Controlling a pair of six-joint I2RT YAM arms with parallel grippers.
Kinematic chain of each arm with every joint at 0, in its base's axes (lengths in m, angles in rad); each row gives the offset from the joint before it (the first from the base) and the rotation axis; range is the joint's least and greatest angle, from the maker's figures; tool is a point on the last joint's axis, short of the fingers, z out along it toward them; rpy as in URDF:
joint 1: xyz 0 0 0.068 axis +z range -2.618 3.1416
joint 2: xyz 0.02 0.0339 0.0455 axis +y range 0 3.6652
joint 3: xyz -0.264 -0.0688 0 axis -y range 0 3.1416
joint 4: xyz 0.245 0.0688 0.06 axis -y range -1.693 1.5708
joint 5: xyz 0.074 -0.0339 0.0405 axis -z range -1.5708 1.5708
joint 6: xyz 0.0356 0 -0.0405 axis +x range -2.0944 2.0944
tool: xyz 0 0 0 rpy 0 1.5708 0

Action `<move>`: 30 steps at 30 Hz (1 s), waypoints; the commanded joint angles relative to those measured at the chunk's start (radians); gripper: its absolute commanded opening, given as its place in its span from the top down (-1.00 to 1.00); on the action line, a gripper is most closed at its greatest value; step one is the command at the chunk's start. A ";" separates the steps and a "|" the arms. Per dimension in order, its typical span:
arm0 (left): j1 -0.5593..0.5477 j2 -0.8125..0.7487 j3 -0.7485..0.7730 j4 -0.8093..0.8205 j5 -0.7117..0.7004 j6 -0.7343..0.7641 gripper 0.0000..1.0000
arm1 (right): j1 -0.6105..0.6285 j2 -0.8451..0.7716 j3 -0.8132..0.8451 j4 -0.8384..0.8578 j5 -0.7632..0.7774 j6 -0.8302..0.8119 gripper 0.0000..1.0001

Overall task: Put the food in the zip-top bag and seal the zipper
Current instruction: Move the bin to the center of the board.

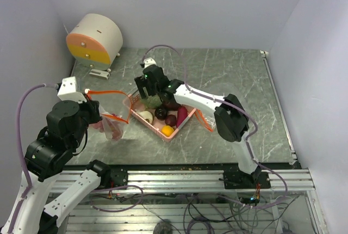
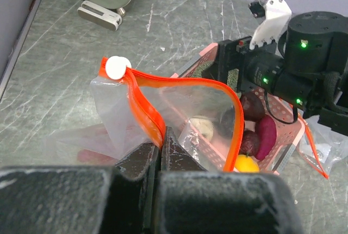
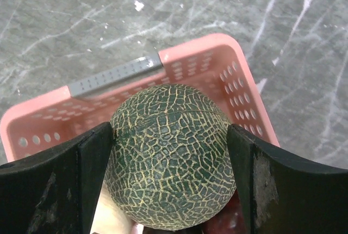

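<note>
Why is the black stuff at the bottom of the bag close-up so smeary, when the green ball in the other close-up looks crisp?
Left wrist view: the left gripper likely sits too near the lens, so it blurs, while the zip-top bag beyond is sharp. Right wrist view: the netted melon is in focus. Top view: even light, faint shadows.

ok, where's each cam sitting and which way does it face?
Top: above and behind the arms, facing down at the table; left arm and right arm show, bases nearest.
Left wrist: high, facing across the table; left gripper shut on the bag, basket and right arm beyond.
Right wrist: facing straight down on the melon in the basket; the right gripper flanks it.
Shared: all three see the basket.
</note>
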 commanded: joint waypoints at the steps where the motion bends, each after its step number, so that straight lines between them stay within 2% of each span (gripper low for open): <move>1: 0.001 -0.009 0.008 0.052 0.012 0.014 0.86 | -0.002 -0.107 -0.169 -0.047 0.055 0.003 -0.66; 10: 0.001 -0.006 -0.016 0.081 0.010 0.026 0.86 | 0.002 -0.459 -0.527 -0.068 0.105 0.080 -0.62; 14: 0.002 -0.001 -0.021 0.089 0.019 0.025 0.87 | 0.003 -0.572 -0.595 -0.044 0.103 0.078 -0.62; 18: 0.001 -0.005 -0.026 0.093 0.026 0.018 0.86 | 0.002 -0.602 -0.582 -0.031 0.080 0.049 -0.65; 24: 0.001 -0.010 -0.030 0.086 0.021 0.015 0.86 | 0.037 -0.555 -0.545 -0.086 0.043 0.054 -0.75; 30: 0.001 0.007 -0.017 0.088 0.025 0.024 0.86 | 0.075 -0.597 -0.588 -0.099 -0.059 0.181 -0.71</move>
